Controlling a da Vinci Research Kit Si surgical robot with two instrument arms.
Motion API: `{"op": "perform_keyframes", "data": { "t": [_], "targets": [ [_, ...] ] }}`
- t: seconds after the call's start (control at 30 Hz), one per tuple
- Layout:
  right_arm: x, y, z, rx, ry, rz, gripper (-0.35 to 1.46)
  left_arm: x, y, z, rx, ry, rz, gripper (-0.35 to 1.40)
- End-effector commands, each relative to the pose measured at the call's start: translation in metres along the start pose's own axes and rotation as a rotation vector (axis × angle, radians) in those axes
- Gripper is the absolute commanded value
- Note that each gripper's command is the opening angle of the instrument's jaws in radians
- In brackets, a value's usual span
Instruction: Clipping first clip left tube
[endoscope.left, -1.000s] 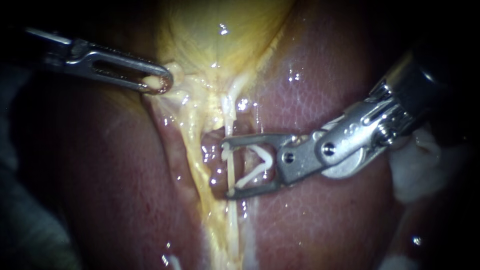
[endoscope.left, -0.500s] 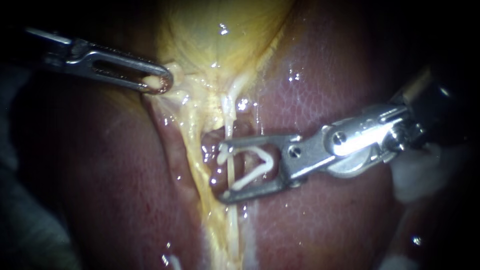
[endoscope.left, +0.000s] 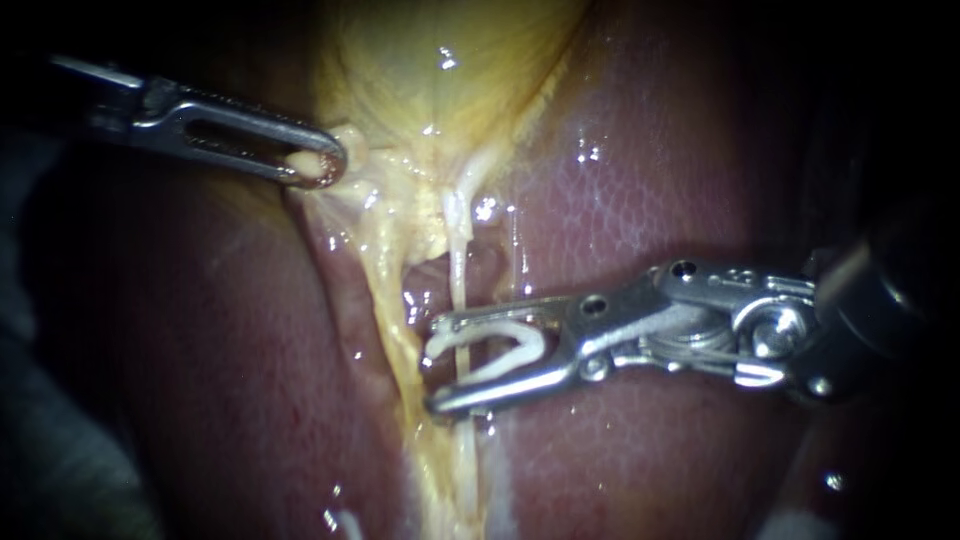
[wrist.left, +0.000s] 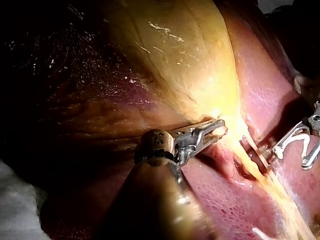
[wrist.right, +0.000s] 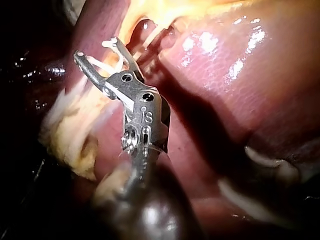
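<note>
My left instrument (endoscope.left: 322, 165) comes in from the upper left, its slotted jaws shut on a nub of pale tissue at the neck of the yellow gallbladder (endoscope.left: 440, 60). The left wrist view shows the same hold (wrist.left: 218, 129). My right instrument (endoscope.left: 434, 365) lies almost level from the right. Its jaws hold a white clip (endoscope.left: 505, 350) whose legs still stand apart. A thin pale tube (endoscope.left: 458, 275) runs down behind the jaws and the clip. In the right wrist view the jaws (wrist.right: 97, 49) and the clip (wrist.right: 107, 64) sit over pale strands.
Dark red liver (endoscope.left: 650, 150) lies on both sides of the yellow band of tissue (endoscope.left: 385, 290) that runs beside the tube. Wet glints dot the surface. A pale cloth (wrist.left: 15, 200) shows beside the left instrument's shaft.
My right instrument's wrist has dropped and swung level. Its jaws have narrowed in front of the tube, bringing the clip's legs closer together. My left instrument has held still.
</note>
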Motion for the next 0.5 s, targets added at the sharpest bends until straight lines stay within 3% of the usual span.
{"op": "perform_keyframes", "data": {
  "t": [0.03, 0.2, 0.5],
  "targets": [
    [0.0000, 0.0000, -0.0001, 0.001, 0.001, 0.026, 0.48, 0.0000, 0.0000, 0.0000, 0.000, 0.000, 0.000, -0.35],
    [-0.0006, 0.0005, 0.0002, -0.001, 0.001, 0.104, 0.47, 0.0000, 0.0000, 0.0000, 0.000, 0.000, 0.000, -0.35],
    [-0.0018, 0.0018, 0.0009, -0.007, -0.001, 0.107, 0.46, 0.0000, 0.0000, 0.0000, 0.000, 0.000, 0.000, -0.35]
  ]
}}
